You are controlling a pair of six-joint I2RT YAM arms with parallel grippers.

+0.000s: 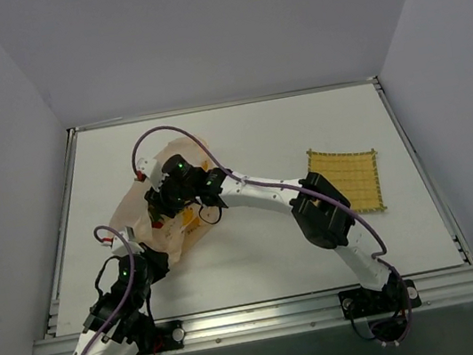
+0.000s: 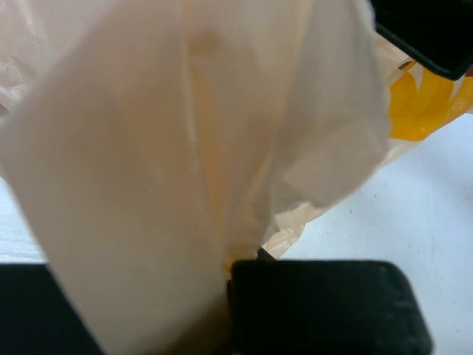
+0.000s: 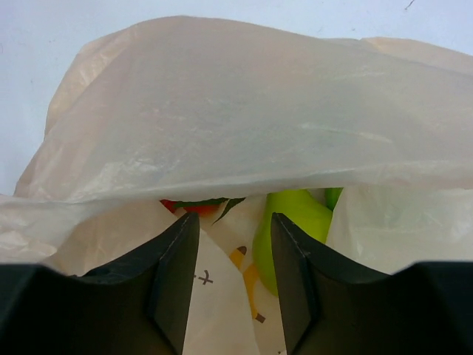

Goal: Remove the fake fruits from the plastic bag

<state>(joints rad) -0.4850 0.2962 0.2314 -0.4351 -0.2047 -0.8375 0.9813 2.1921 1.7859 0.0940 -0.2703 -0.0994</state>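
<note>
Film of the plastic bag [image 3: 259,111] is what stands in the way. In the right wrist view one crinkled peach layer droops across the bag's mouth and covers most of what lies inside. Under its edge show a glossy light-green fruit [image 3: 292,225] at 5 o'clock of the frame's middle, a sliver of green [image 3: 334,196] just beside it, and a bit of red fruit [image 3: 189,208] with dark leaves at 7 o'clock. That makes two fake fruits partly seen for certain; whether the sliver is a third cannot be told. The right gripper [image 3: 233,237] sits at the mouth with its two fingers spread and nothing gripped between them. The left gripper [image 2: 225,292] is pressed together on a fold of the bag, which rises from between its fingers. From above, the one bag lies on the table [image 1: 257,138] at 9 o'clock of its middle, with both arms meeting over it. One square yellow woven mat [image 1: 347,180] lies well apart at 3 o'clock.
</note>
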